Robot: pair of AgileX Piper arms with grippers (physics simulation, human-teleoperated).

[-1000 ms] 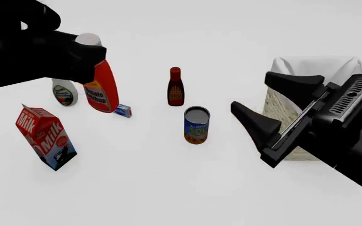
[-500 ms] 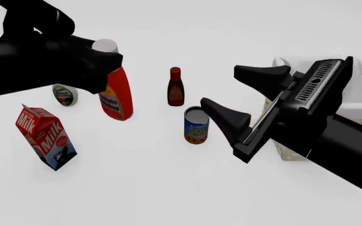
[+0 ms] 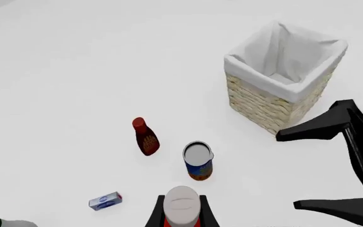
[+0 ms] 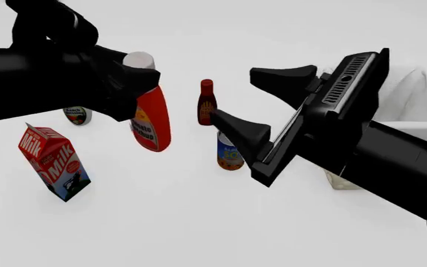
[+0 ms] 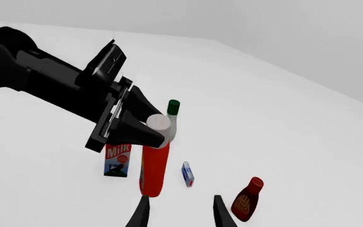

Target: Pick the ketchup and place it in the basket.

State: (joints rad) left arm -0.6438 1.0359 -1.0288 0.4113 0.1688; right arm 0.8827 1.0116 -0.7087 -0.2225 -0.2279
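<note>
Above the left half of the bench (image 4: pixel 198 222), the ketchup (image 4: pixel 151 123) is held clear of the surface by the left gripper (image 4: pixel 135 83), whose fingers are clenched on the neck just under the white cap, as is seen in the right wrist view, where the bottle hangs upright with its base off the bench. From the front the bottle is seen slightly tilted, its label turned toward the camera. The right gripper (image 4: pixel 254 100) is held open and empty in the middle of the scene, its two fingers spread well apart and pointed toward the ketchup, with a clear gap left between them and the bottle. The basket (image 3: pixel 282 78) is stood on the right side of the bench, toward the far edge, upright, its white lining folded over the rim; it is largely hidden behind the right arm in the front view. A can (image 4: pixel 228 153) is placed near the middle of the bench, and a dark maroon bottle (image 4: pixel 207 102) is set just beyond it. A milk carton (image 4: pixel 53 161) is found toward the left edge, upright, with a green-capped white bottle (image 5: pixel 171 118) farther back. A small blue box (image 3: pixel 105 201) is laid flat near the ketchup.
</note>
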